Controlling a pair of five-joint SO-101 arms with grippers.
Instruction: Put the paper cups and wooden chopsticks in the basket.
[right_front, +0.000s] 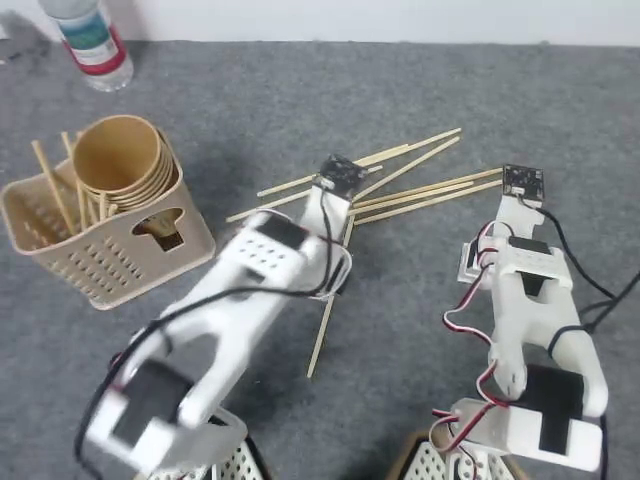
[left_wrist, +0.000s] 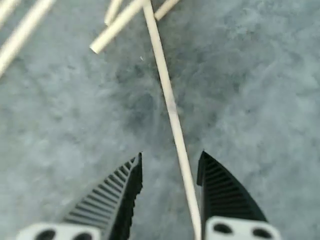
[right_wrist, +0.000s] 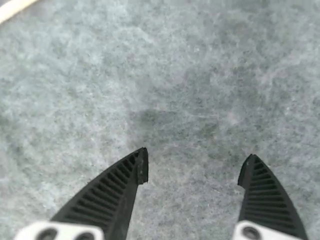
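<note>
Left claw stands part open, straddling one chopstick on the grey table, gripping nothing. Right claw gapes wider above the table, holding nothing.

A wooden chopstick lies on the table between the jaws of the left gripper. Loose chopsticks lie beyond it. Well to its left stands the basket holding stacked paper cups.
</note>
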